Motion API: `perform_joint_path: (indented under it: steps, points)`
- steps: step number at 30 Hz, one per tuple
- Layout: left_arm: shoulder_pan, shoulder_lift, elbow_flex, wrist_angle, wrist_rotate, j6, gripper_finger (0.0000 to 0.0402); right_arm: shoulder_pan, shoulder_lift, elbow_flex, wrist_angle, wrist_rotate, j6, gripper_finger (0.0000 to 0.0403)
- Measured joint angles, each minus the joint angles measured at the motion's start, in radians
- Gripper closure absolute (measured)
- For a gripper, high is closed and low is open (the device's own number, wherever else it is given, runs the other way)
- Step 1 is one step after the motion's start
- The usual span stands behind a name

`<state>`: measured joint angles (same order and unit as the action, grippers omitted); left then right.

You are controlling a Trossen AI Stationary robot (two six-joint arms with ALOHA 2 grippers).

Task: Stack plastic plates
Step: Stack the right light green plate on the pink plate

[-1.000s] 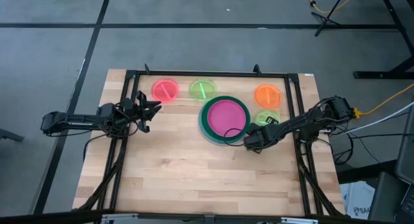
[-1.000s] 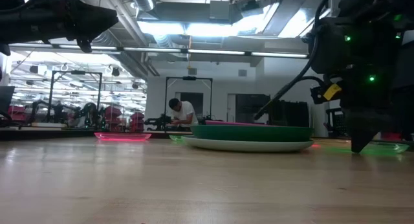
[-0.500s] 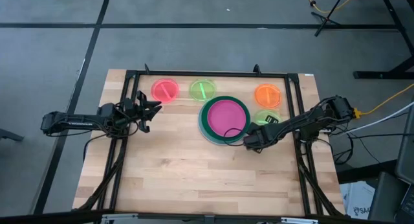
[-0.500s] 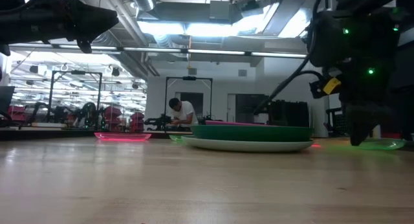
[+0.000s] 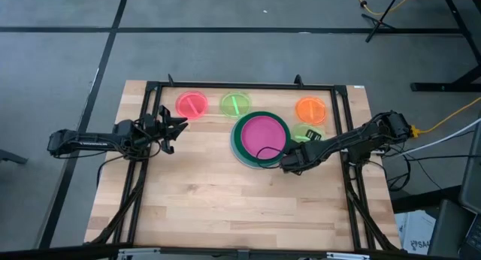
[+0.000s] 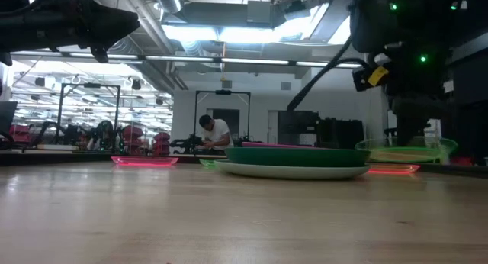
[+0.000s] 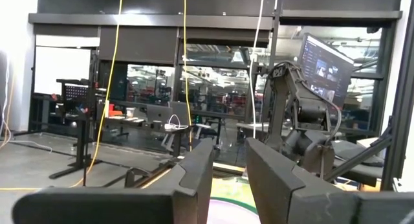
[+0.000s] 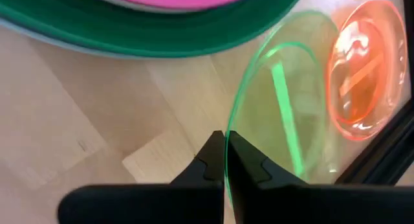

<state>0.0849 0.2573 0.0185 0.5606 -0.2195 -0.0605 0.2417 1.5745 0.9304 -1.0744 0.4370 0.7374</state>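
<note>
From above, a wooden table (image 5: 225, 192) is seen with a stack of big plates near the middle: a magenta plate (image 5: 263, 134) on a dark green plate (image 5: 239, 134), with a pale plate under them. At the far edge a pink plate (image 5: 192, 104), a green plate (image 5: 235, 104) and an orange plate (image 5: 311, 109) are laid in a row. The right gripper (image 5: 289, 162) is placed just beside the stack, at its right side, and a second green plate (image 5: 308, 134) is held by it at the rim. The left gripper (image 5: 174, 128) is kept over the table's left part, well apart from the plates. From table height, the held green plate (image 6: 406, 150) is seen lifted off the wood, level with the top of the stack (image 6: 293, 159). In the left wrist view, the left fingers (image 7: 197, 175) are seen apart with nothing between them. In the right wrist view, the right fingers (image 8: 208, 160) are pressed together on the thin rim of the green plate (image 8: 284, 114), with the orange plate (image 8: 359, 72) just beyond it.
</note>
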Motion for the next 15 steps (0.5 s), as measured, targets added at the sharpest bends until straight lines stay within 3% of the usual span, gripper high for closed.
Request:
perform_joint_path:
  steps: [9,15]
  points:
    - [0.000,0.000,0.000,0.000,-0.001,0.010,0.0316,0.000,0.000,0.086,0.014,0.027,-0.098,0.0402]
    - [0.000,0.000,0.000,0.000,-0.001,0.010,0.0316,0.000,0.000,0.113,0.140,0.050,-0.228,0.0402]
